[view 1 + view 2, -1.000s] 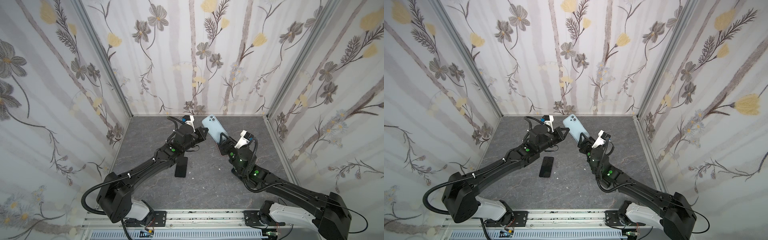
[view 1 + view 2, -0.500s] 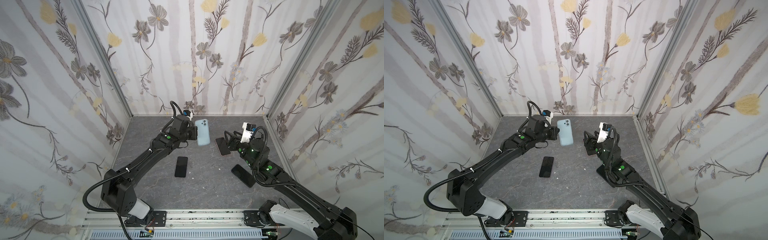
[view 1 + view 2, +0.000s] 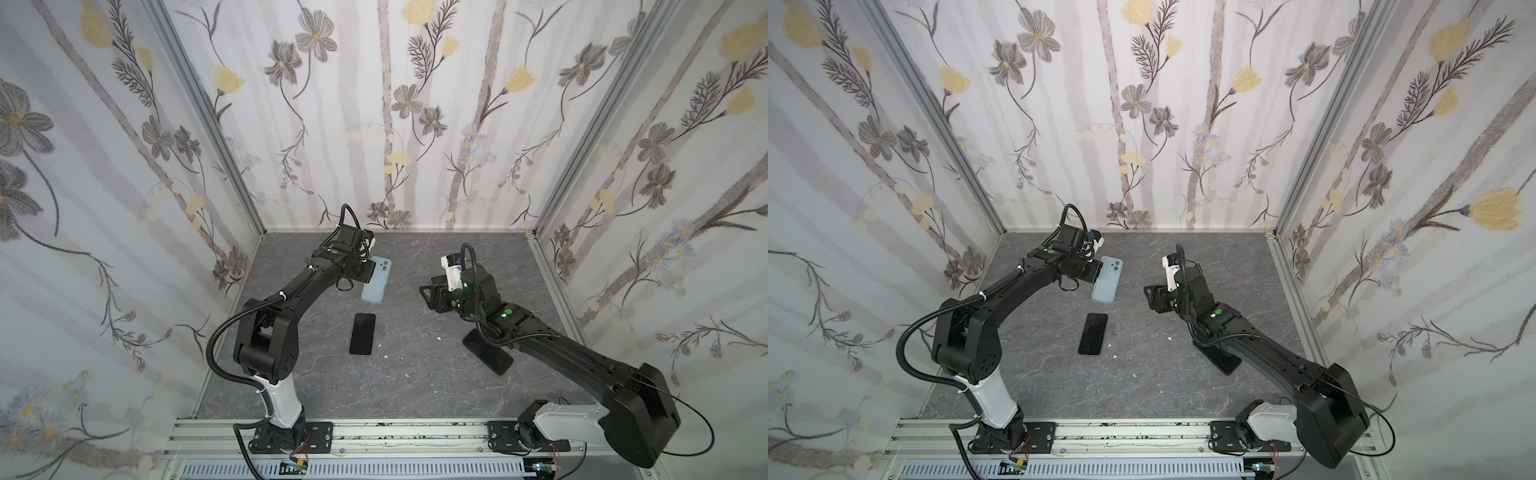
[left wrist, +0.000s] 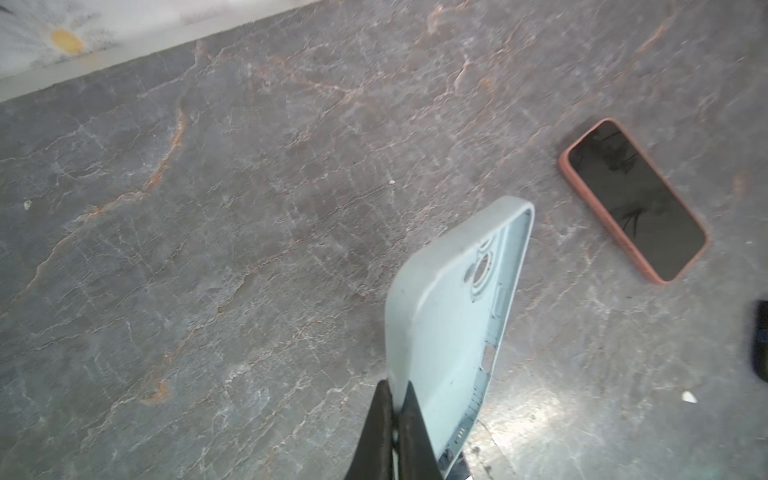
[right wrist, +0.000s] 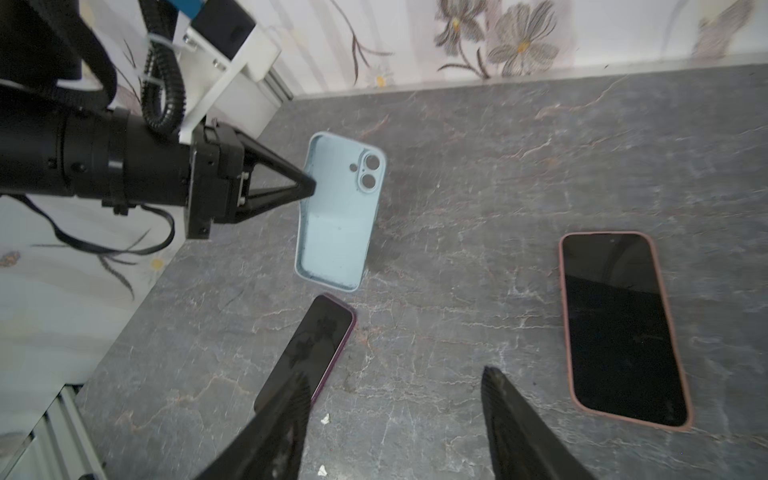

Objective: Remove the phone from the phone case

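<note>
The light blue phone case (image 3: 376,282) (image 3: 1106,280) is empty; its bare inside and camera holes face the right wrist view (image 5: 338,220). My left gripper (image 3: 371,270) (image 4: 397,390) is shut on one long edge of it and holds it tilted above the back left of the table. A bare phone (image 3: 363,339) (image 3: 1093,334) (image 5: 307,353) with a dark purple rim lies screen up on the table, just in front of the case. My right gripper (image 3: 426,291) (image 5: 395,374) hovers open to the right of the case, with nothing between its fingers.
Another phone, in a salmon-pink case (image 3: 488,353) (image 5: 623,328) (image 4: 633,199), lies screen up partly under my right arm. Small white crumbs (image 3: 437,338) dot the grey stone-patterned table (image 3: 415,386). Flowered walls close in the back and both sides.
The blue case was held up between both grippers in the middle. My left gripper has carried it left and lower, and my right gripper has let go and moved a little left and toward the front.
</note>
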Robot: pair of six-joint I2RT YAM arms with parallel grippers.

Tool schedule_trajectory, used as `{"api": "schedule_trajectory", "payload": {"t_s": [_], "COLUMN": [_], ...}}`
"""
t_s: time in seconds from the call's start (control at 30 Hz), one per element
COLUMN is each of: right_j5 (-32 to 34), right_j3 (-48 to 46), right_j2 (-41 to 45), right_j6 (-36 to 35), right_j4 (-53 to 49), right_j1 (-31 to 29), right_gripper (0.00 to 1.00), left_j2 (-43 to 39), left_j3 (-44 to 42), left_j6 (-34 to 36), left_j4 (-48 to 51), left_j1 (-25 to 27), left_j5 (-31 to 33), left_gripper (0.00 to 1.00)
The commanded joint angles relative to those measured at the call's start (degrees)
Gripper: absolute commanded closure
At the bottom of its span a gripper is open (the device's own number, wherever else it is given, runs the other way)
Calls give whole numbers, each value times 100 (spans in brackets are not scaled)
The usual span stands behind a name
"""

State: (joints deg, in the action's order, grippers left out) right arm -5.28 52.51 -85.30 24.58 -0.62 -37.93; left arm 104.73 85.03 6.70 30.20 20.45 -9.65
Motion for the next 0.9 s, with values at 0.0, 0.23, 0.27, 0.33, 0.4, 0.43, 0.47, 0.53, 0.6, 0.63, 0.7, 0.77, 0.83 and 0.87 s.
{"api": "schedule_trajectory", "payload": {"t_s": [0.0, 0.23, 0.27, 0.33, 0.4, 0.43, 0.47, 0.53, 0.6, 0.63, 0.7, 0.77, 0.83, 0.87], "right_j5": [-545, -735, -738, -721, -655, -642, -648, -645, -625, -603, -579, -556, -552, -545], "right_j3": [330, 765, 769, 787, 796, 787, 787, 787, 790, 796, 796, 787, 787, 783], "right_j2": [-550, -1335, -1362, -1436, -1479, -1485, -1507, -1516, -1525, -1529, -1536, -1525, -1525, -1525], "right_j6": [21, 445, 468, 479, 486, 487, 499, 516, 539, 542, 548, 541, 537, 539], "right_j4": [-162, 12, 17, -13, -68, -78, -86, -96, -113, -130, -157, -179, -201, -214], "right_j1": [-179, -316, -318, -312, -307, -303, -302, -297, -297, -296, -296, -294, -294, -294], "right_gripper": [33, 33, 33, 33, 33, 33, 33, 33, 33, 34, 34, 34, 34, 34], "left_j2": [364, 1073, 1144, 1314, 1473, 1553, 1638, 1781, 1914, 1992, 2142, 2267, 2377, 2417], "left_j3": [328, 938, 980, 1079, 1155, 1223, 1274, 1371, 1439, 1473, 1539, 1597, 1662, 1696], "left_j6": [475, 394, 357, 306, 260, 232, 191, 93, -6, -52, -187, -242, -275, -295], "left_j4": [316, 587, 612, 685, 760, 792, 837, 859, 880, 874, 881, 890, 887, 889], "left_j1": [-254, -740, -795, -868, -908, -931, -952, -995, -1020, -1033, -1060, -1068, -1069, -1069], "left_j5": [-284, -1241, -1368, -1590, -1665, -1677, -1750, -1881, -1873, -1868, -1760, -1726, -1725, -1728], "left_gripper": [100, 100, 100, 100, 100, 100, 100, 100, 100, 100, 100, 100, 95, 94]}}
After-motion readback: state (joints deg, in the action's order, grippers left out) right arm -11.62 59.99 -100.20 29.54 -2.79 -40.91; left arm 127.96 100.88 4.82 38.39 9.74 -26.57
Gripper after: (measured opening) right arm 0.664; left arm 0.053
